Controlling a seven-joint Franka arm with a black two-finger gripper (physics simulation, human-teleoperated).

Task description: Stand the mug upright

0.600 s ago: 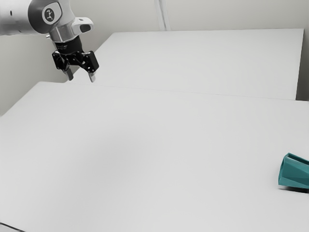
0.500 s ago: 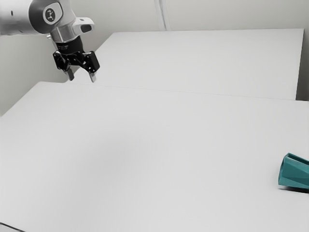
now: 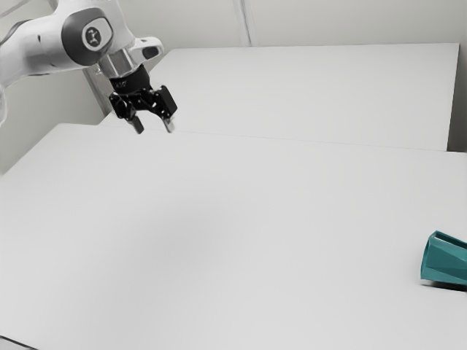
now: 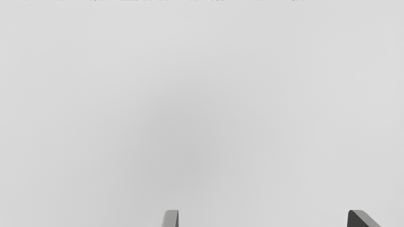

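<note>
The gripper (image 3: 154, 127) hangs in the air at the upper left of the exterior view, its two fingers spread with nothing between them. In the wrist view the gripper (image 4: 263, 217) has its fingertips far apart over bare white surface. A teal mug (image 3: 445, 259) lies on its side at the exterior view's right edge, partly cut off by it, with its narrow open end visible. A wide stretch of table separates it from the gripper.
The white table (image 3: 219, 233) spreads beneath the arm. Behind it stands another white surface (image 3: 306, 91), with a pale wall beyond. A dark cable (image 3: 16, 342) runs at the exterior view's lower left corner.
My gripper has moved toward the exterior view's right and slightly lower in that view, tilting somewhat, and more of the arm shows. The mug has not moved.
</note>
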